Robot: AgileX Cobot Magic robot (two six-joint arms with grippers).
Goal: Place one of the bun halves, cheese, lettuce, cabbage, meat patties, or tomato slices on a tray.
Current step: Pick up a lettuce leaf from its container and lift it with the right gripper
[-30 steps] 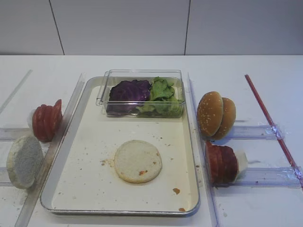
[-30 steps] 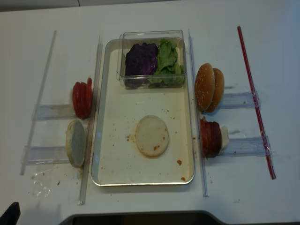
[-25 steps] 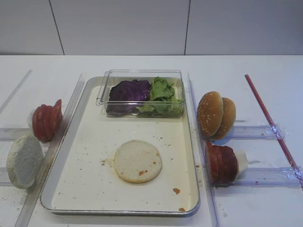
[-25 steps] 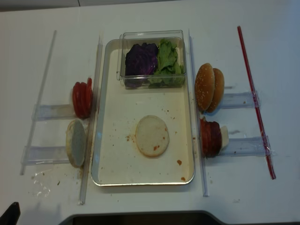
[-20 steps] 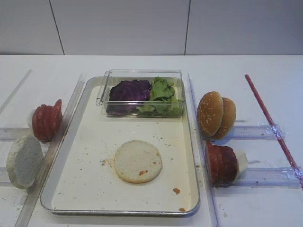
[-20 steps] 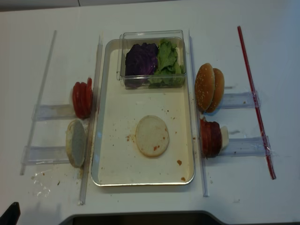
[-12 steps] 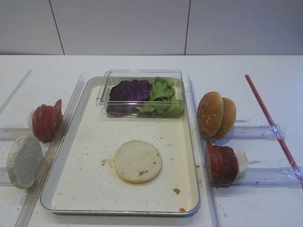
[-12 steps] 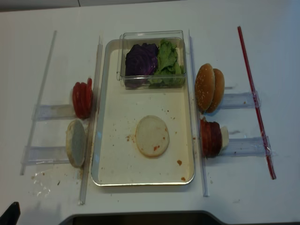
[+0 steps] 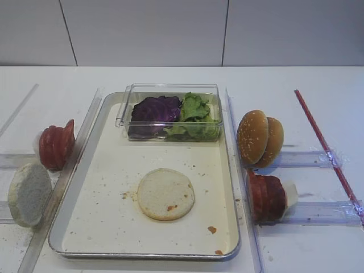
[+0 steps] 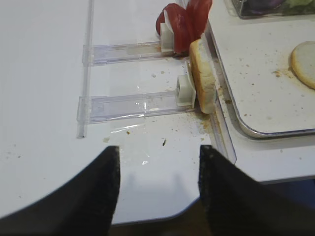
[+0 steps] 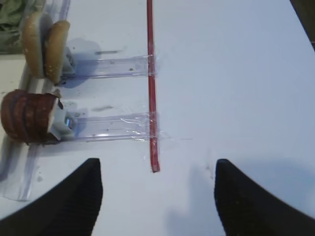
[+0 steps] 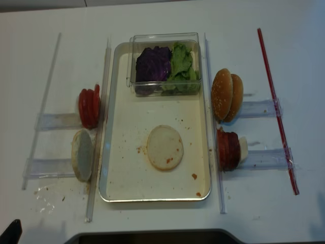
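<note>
A pale bun half (image 9: pixel 165 194) lies flat in the middle of the silver tray (image 9: pixel 102 227). Another pale bun half (image 9: pixel 28 194) stands on edge left of the tray, behind it the tomato slices (image 9: pixel 56 145). To the tray's right stand sesame bun halves (image 9: pixel 259 138) and the meat patties (image 9: pixel 266 197). Cabbage (image 9: pixel 154 110) and lettuce (image 9: pixel 195 111) fill a clear box at the tray's far end. No cheese shows. My right gripper (image 11: pixel 157 169) is open and empty over bare table. My left gripper (image 10: pixel 158 155) is open and empty near the table's front edge.
Clear plastic rails (image 9: pixel 307 213) with white pusher blocks (image 9: pixel 290 194) hold the stacks on both sides of the tray. A red strip (image 11: pixel 150 83) runs across the rails on the right. Crumbs dot the table (image 10: pixel 162 142) by the left rails.
</note>
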